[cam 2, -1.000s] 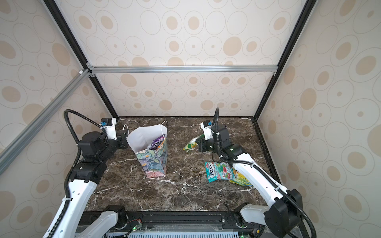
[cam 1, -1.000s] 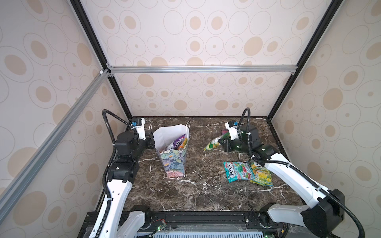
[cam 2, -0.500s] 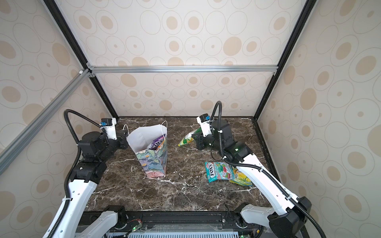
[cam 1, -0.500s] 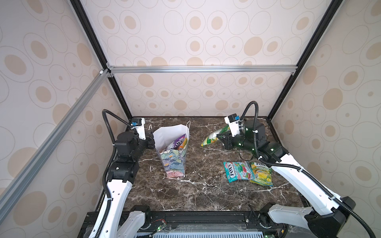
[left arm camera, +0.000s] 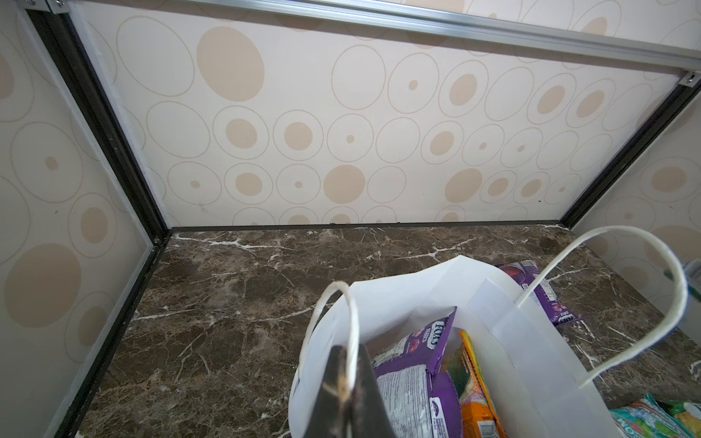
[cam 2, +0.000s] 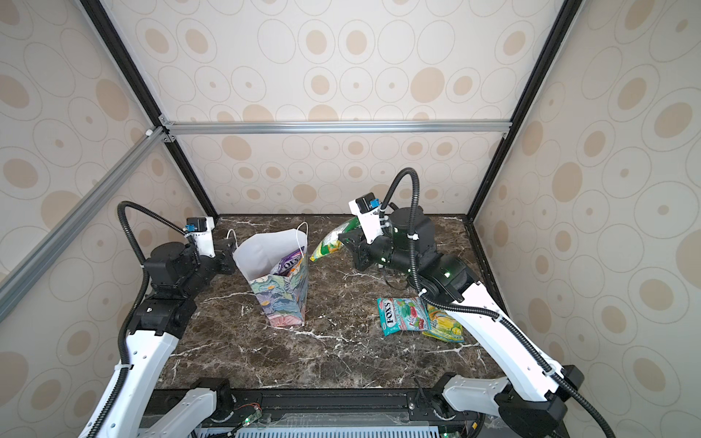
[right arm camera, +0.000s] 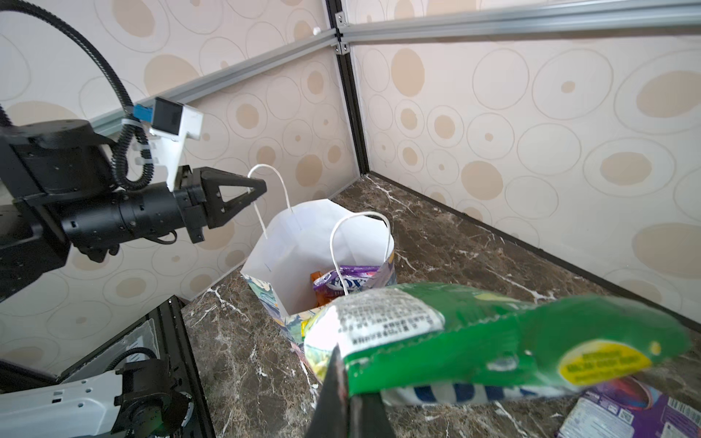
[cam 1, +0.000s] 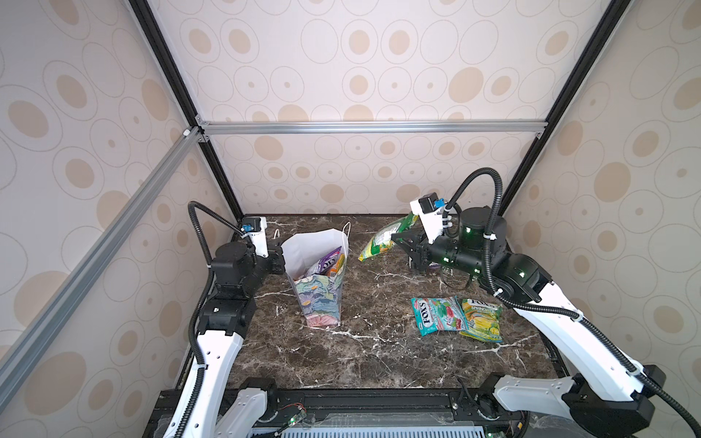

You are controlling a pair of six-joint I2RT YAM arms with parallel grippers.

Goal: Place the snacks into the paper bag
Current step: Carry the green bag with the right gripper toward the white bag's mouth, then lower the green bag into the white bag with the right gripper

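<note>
The green packet [cam 1: 385, 238] hangs in the air, pinched by 1 edge in the right gripper [cam 1: 400, 239], whose jaws are clamped on it. Most of it juts beyond the fingertips toward the paper bag [cam 1: 320, 303]. The bag stands ahead of and below that gripper, mouth open, with a purple packet [cam 1: 328, 259] already inside. The left gripper [right arm camera: 258, 187] is closed on 1 cord handle [left arm camera: 352, 326], which steadies the bag.

To do this well, I would carry the packet's free end over the white opening, tip it down, and only then let go (the free handle [right arm camera: 332, 246] could snag it). A teal packet [cam 1: 436, 314] and a yellow-green packet [cam 1: 481, 318] wait behind the right gripper.
</note>
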